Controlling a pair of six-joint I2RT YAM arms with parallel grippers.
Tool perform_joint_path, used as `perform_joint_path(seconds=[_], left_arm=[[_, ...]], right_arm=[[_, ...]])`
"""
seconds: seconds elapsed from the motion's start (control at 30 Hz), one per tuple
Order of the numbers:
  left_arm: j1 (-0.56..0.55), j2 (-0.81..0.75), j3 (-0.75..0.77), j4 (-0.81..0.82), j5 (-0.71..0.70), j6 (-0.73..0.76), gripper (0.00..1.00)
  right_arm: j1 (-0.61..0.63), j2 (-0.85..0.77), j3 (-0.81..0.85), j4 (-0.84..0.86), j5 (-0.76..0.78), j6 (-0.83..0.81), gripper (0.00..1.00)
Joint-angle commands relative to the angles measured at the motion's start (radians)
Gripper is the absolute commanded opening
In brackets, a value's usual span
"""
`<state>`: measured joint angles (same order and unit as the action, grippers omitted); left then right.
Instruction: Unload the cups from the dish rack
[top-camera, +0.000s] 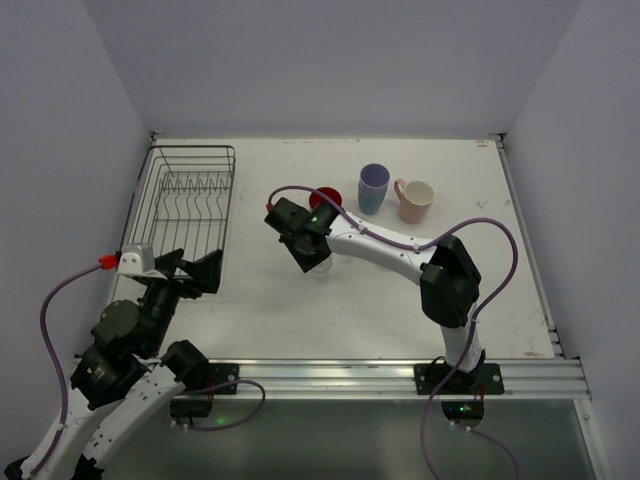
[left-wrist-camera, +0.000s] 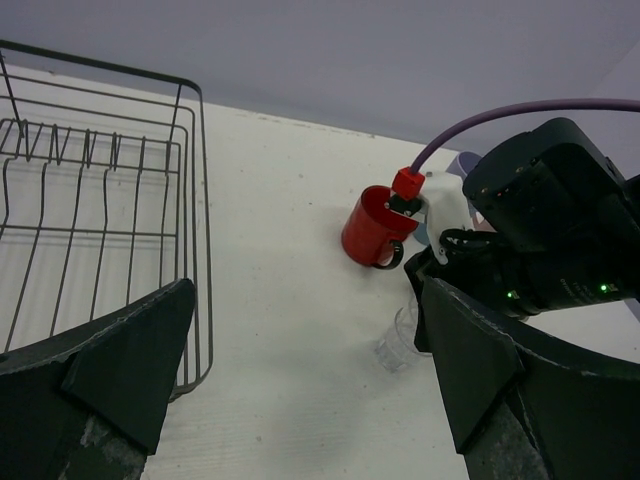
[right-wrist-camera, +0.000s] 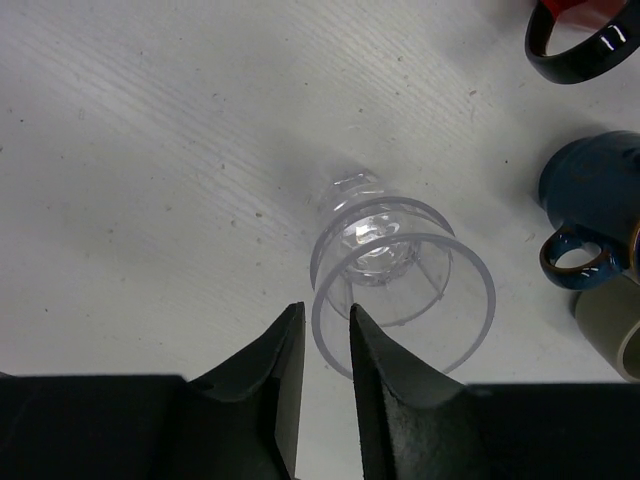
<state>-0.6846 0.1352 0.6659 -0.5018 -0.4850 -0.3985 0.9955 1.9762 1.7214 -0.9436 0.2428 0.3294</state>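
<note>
The dish rack (top-camera: 192, 148) at ten o'clock is looking bare, so I'm judging this nearly done: my right jaws (right-wrist-camera: 325, 315) are straddling the clear glass (right-wrist-camera: 400, 270) rim, grip impossible to tell, and my left jaws (left-wrist-camera: 308, 290) are gaping empty.

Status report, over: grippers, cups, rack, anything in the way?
Left gripper open, empty, beside rack. Right gripper astride glass rim on table, grip unclear. Rack looks empty. Red mug close by glass.
</note>
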Motion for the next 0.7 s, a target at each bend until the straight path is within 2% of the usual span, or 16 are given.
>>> perform_joint_path(seconds=[0.0,0.07,0.23,0.33,0.37,0.47,0.5,0.53,0.57,0.6,0.67], left_arm=[[0.013,0.01,-0.006,0.025,0.011,0.02,1.0],[0.016,0.014,-0.006,0.025,0.013,0.021,1.0],[0.025,0.024,-0.006,0.029,0.019,0.026,1.0],[0.03,0.037,-0.003,0.032,0.017,0.026,1.0],[0.028,0.04,-0.002,0.034,0.014,0.027,1.0],[0.03,0.047,0.003,0.063,0.026,0.027,1.0],[0.03,0.052,0.006,0.074,0.039,0.027,1.0],[0.028,0.069,0.024,0.086,0.06,0.03,1.0],[0.028,0.079,0.04,0.091,0.069,0.032,1.0],[0.028,0.096,0.058,0.091,0.077,0.035,1.0],[0.028,0.151,0.142,0.08,0.091,0.05,1.0]], right_arm=[[-0.006,-0.005,0.001,0.012,-0.005,-0.033,0.28],[-0.008,-0.017,0.003,0.014,0.001,-0.035,0.35],[-0.008,-0.069,0.001,0.032,0.026,-0.026,0.45],[-0.008,-0.169,-0.037,0.094,0.03,-0.018,0.58],[-0.008,-0.248,-0.06,0.162,0.032,-0.024,0.68],[-0.006,-0.413,-0.224,0.32,0.073,-0.056,0.89],[-0.006,-0.539,-0.279,0.432,0.096,-0.075,0.99],[-0.006,-0.606,-0.38,0.487,0.152,-0.081,0.99],[-0.005,-0.672,-0.428,0.579,0.183,-0.093,0.99],[-0.006,-0.806,-0.474,0.613,0.22,-0.098,0.99],[-0.006,-0.943,-0.577,0.696,0.295,-0.116,0.99]])
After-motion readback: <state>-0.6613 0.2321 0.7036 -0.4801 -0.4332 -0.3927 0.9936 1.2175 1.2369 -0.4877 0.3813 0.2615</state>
